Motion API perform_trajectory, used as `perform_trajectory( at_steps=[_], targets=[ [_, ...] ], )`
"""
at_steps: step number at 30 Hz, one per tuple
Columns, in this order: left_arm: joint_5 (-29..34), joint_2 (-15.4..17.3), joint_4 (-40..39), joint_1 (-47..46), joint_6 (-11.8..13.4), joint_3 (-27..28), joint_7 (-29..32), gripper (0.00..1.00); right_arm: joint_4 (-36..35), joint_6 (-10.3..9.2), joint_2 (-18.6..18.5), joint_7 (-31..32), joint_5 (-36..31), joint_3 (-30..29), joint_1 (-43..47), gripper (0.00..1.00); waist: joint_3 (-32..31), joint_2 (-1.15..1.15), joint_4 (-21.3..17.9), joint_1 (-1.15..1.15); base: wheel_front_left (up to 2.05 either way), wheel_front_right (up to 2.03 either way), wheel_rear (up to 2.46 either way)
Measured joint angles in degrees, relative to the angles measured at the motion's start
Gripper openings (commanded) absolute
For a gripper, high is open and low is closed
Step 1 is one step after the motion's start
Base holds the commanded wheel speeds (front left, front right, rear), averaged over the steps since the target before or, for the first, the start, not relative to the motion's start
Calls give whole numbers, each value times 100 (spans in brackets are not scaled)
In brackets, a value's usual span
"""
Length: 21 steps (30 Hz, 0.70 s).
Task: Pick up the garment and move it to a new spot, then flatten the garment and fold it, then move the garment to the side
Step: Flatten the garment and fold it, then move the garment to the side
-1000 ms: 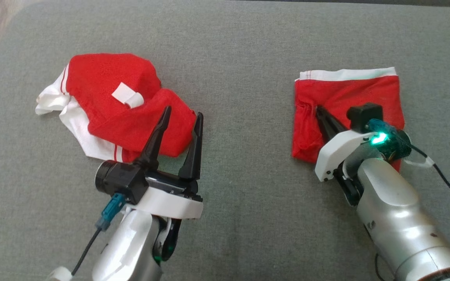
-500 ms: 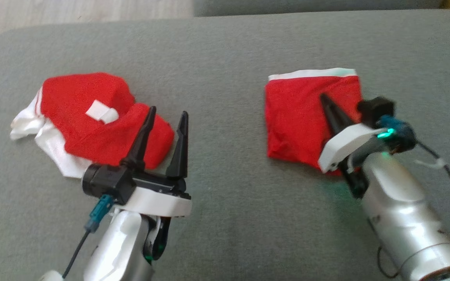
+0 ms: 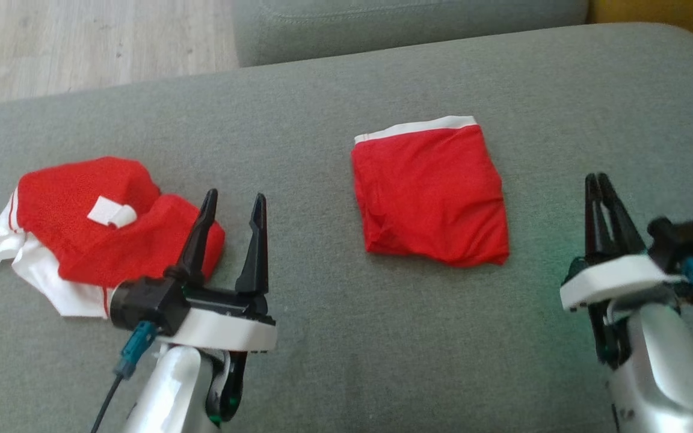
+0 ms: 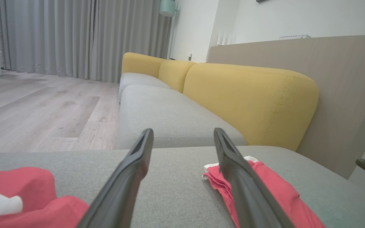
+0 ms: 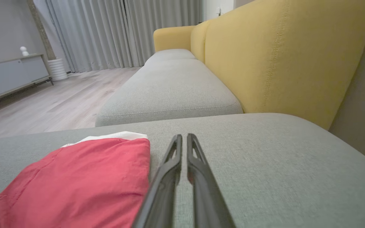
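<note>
- Now a folded red garment (image 3: 431,192) of thin knit cloth, with a white waistband (image 3: 415,127) along its far side, lies flat on the grey woven sofa cushion (image 3: 322,361). It sits about midway between the cushion's left and right ends, nearer the far edge than the near one.
- A crumpled red-and-white garment (image 3: 76,204) of mesh-like cloth, with a small white tab (image 3: 112,211) on top, is heaped toward the cushion's left end.
- The left gripper (image 3: 236,195) hangs by that heap's right side, jaws spread wide and empty.
- The right gripper (image 3: 597,178) stands to the right of the folded red garment and apart from it. Its jaws are drawn almost together, with a thin slit between them and nothing held.
- Both pieces look light and limp, unable to keep a shape. Lifted by one layer, the folded one would likely fall open, and the heap would trail and drape.
- The folded red garment seems best pinched through all layers at a doubled edge, or at the waistband, whose hem looks thicker and less stretchy.
- For the crumpled piece, the white-trimmed hems or corners seem the surest hold, one in each gripper, so it hangs open for flattening.
- Cloth on woven upholstery probably drags rather than slides, so lifting clear seems wiser than pulling across. Nothing looks fragile, though loose mesh could snag.
</note>
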Motion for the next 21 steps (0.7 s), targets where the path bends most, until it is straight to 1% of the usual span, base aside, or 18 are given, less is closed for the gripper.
perform_trajectory(
  at_steps=[3,6,13,21],
  targets=[
    [-1,1,52,82,-7,38,1,100,-354,0,111,0,-19,-130,305,100,-60,0,-60,0,0,0,0],
    [-3,1,104,158,-45,73,0,100,-530,0,146,0,-25,-151,532,100,-100,0,-109,0,0,0,0],
    [-8,1,151,186,-45,74,0,100,-619,0,156,0,52,-21,665,100,-128,0,-102,0,0,0,0],
    [-8,1,131,180,-46,34,0,100,-622,0,162,55,26,23,625,100,-20,0,30,0,0,0,0]
  ],
)
